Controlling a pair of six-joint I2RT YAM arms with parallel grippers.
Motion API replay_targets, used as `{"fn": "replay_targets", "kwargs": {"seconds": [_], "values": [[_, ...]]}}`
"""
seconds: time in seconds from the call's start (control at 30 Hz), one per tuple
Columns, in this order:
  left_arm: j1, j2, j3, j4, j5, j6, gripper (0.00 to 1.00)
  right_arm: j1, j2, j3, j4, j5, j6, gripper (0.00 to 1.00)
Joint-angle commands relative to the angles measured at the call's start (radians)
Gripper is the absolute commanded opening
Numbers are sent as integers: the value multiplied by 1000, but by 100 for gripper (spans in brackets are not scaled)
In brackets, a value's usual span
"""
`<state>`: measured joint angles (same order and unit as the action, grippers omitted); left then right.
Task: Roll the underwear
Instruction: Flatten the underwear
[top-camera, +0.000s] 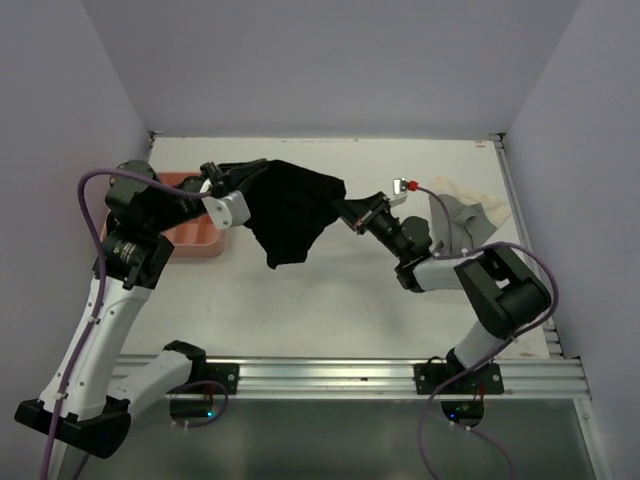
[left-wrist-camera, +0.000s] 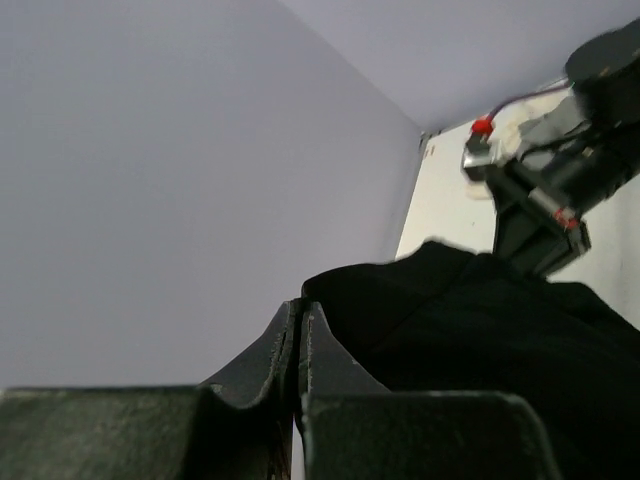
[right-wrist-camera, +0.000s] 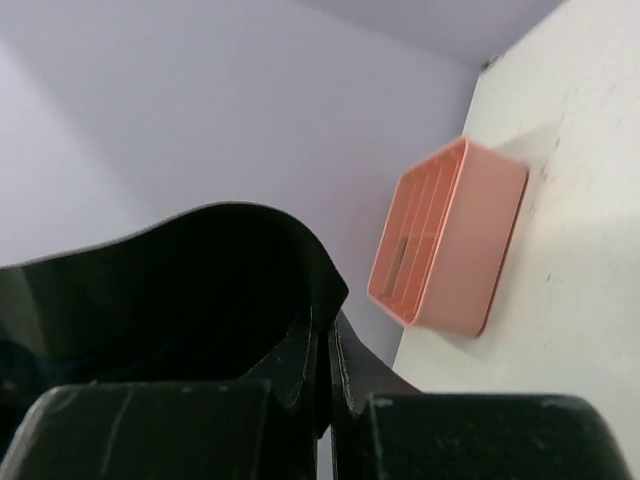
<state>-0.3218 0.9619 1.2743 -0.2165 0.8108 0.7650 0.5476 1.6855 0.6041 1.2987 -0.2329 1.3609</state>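
Both grippers are shut on the black underwear, one on each top corner. The left gripper pinches the corner nearest the tray, and the right gripper pinches the corner farther from it. The cloth hangs between them, lifted off the table just right of the tray, its middle sagging to a point.

Each grip looks like a thin pinch near the hem. If the arms pull apart too hard, a corner could slip out and the piece would swing from one gripper. If they lower it unevenly, the sagging point would likely touch down first and fold under, leaving a creased, skewed sheet that rolls badly. The left corner is also close to the tray, so a drift that way could drape cloth over its rim.

The tray has slotted compartments. No garment shows in the part visible, and the left arm hides the rest.

Farther back and well right of the tray lies the cream underwear, a loose, unrolled heap.
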Motion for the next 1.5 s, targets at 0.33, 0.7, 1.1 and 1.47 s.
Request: {"fn": "replay_targets", "kwargs": {"seconds": [0.33,0.7,1.1,1.47], "values": [[76,129,-87,115,-534,-246,0,-239,-545,123,-531,-240,-610,0],[280,86,-213,166,-92,-472,0,-229,-791,238,-1386,-64,-1115,0],[273,-78,-380,-182,277,-266,0,-150,-799,189,-1515,-200,-1122,0],[-212,-166,-696,-175,-48,-193,27,-150,-533,198,-1478,-149,-1036,60]]}}
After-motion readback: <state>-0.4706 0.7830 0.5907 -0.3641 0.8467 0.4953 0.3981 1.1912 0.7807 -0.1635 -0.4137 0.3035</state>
